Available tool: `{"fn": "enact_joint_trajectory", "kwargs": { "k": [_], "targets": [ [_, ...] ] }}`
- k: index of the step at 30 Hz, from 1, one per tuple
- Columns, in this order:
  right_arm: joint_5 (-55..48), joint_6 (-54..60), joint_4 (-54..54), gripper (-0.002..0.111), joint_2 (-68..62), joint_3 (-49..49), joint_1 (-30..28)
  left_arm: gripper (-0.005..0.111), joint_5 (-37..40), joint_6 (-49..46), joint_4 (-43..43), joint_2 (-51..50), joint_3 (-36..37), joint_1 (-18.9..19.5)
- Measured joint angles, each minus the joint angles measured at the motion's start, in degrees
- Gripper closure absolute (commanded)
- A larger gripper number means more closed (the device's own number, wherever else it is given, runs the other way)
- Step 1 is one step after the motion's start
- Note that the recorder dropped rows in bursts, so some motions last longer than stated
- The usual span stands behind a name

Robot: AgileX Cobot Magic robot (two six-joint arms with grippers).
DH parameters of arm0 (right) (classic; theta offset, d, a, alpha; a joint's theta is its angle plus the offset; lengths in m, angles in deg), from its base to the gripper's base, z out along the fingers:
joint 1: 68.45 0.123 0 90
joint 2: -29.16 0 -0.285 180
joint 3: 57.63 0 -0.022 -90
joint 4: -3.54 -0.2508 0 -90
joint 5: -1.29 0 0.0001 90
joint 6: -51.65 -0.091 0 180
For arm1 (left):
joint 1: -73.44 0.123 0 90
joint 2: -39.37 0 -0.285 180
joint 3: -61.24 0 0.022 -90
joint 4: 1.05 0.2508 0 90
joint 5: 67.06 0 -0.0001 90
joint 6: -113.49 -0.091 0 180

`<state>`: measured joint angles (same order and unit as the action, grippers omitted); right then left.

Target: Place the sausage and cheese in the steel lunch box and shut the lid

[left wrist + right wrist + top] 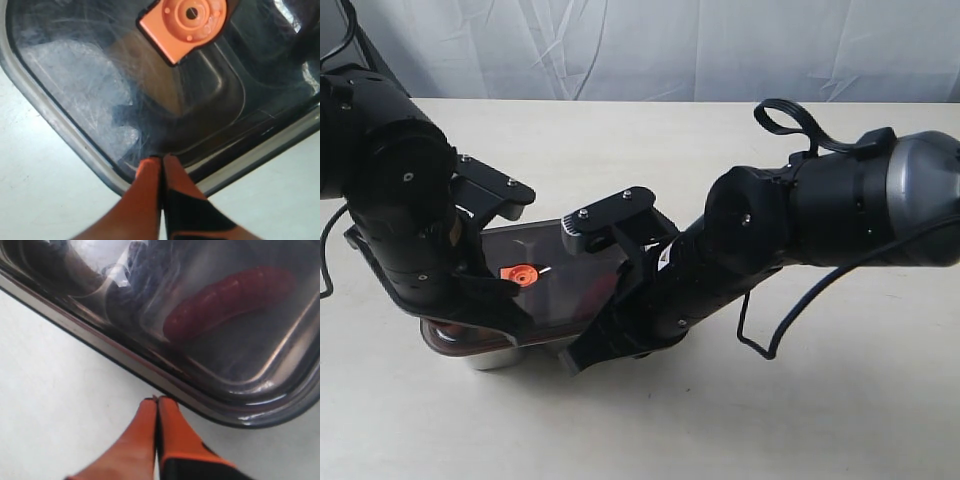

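The dark translucent lid point(560, 290) lies on the steel lunch box point(492, 357), its orange centre valve point(520, 273) facing up. Through the lid the red sausage point(230, 300) shows in one compartment. A dull orange-brown shape, the cheese point(145, 70), shows faintly near the valve point(185, 20). My left gripper point(161, 159) is shut and empty, its tips resting on the lid's rim point(100, 160) by a corner. My right gripper point(158, 400) is shut and empty, with its tips against the outer edge of the lid point(150, 370), low over the table.
Both arms lean over the box, the left arm point(410, 220) covering its left end and the right arm point(720, 270) its right end. A black cable point(770, 335) loops under the right arm. The cream table point(840, 420) runs to a white cloth backdrop point(670, 45).
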<state>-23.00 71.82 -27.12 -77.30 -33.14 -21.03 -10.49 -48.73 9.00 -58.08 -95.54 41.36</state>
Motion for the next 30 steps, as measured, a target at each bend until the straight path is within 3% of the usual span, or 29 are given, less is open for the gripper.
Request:
{"fn": "enact_joint_trajectory", "kwargs": {
  "k": [9,17,30],
  "targets": [
    [0.0,0.0,0.0,0.109,0.0,0.0,0.0,0.106,0.44,0.0,1.27,2.75,0.0,0.0],
    [0.0,0.0,0.0,0.109,0.0,0.0,0.0,0.106,12.2,4.5,6.75,7.23,0.0,0.0],
    [0.0,0.0,0.0,0.109,0.0,0.0,0.0,0.106,13.07,2.54,4.66,0.6,0.0,1.21]
  ]
}}
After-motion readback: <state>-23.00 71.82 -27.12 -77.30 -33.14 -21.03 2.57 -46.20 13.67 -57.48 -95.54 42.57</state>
